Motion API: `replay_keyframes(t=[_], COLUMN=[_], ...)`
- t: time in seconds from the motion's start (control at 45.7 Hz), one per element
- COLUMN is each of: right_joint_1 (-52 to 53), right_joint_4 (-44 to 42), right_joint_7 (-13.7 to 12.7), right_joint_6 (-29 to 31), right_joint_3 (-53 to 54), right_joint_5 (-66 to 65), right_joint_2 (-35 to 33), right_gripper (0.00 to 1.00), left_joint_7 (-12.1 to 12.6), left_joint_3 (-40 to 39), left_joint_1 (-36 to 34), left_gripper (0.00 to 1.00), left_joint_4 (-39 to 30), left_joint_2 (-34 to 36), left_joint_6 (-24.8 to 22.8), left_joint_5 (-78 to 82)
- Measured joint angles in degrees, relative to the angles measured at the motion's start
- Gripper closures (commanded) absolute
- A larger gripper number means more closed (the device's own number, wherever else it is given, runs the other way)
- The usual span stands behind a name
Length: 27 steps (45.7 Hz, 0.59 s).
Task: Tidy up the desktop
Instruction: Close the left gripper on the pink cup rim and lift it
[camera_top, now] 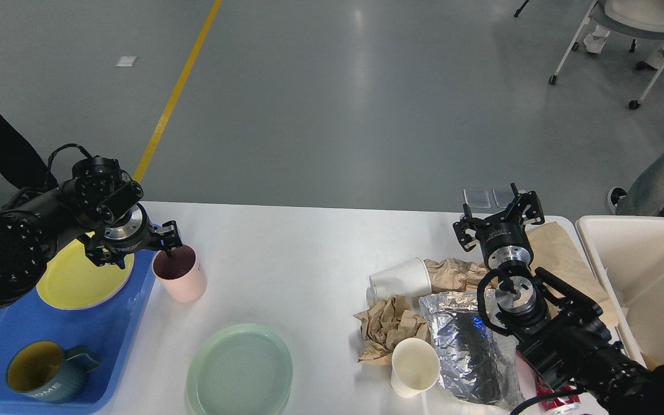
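The white desktop (297, 259) carries dishes on the left and rubbish on the right. My left gripper (135, 252) is open, low over the blue tray's right edge. One of its fingers (168, 244) is at the rim of the pink cup (181, 278); the other is over the yellow plate (72, 285). A green plate (240, 369) lies near the front. My right gripper (499, 218) is open and empty, above crumpled brown paper (456, 274) and a foil bag (470, 346).
The blue tray (15, 328) also holds a teal mug (49, 374). Two paper cups (401, 279) (415, 366), more crumpled paper (387, 331), a flat brown sheet (559, 253) and a red can (557, 402) lie at the right. A cream bin (649, 288) stands beside the table.
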Motion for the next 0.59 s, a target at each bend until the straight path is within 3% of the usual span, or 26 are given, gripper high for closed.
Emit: replay_keyframes(t=[0.131, 0.35, 0.46, 0.591], right_joint_1=[0.0, 0.0, 0.0, 0.0], right_joint_4=[0.0, 0.0, 0.0, 0.0], right_joint_7=[0.0, 0.0, 0.0, 0.0], right_joint_6=[0.0, 0.0, 0.0, 0.0], right_joint_3=[0.0, 0.0, 0.0, 0.0], right_joint_5=[-0.01, -0.01, -0.01, -0.01], right_joint_2=[0.0, 0.0, 0.0, 0.0], right_gripper=[0.0, 0.0, 0.0, 0.0], left_joint_7=[0.11, 0.05, 0.01, 0.01], left_joint_3=[0.02, -0.14, -0.25, -0.99], left_joint_1=[1.14, 1.88, 2.26, 2.7], left_gripper=[0.18, 0.24, 0.39, 0.65], left_joint_4=[0.04, 0.04, 0.04, 0.04], left_joint_2=[-0.57, -2.04, -2.44, -2.56], left_joint_6=[5.83, 6.98, 6.94, 5.37], left_joint_5=[0.13, 0.19, 0.19, 0.06])
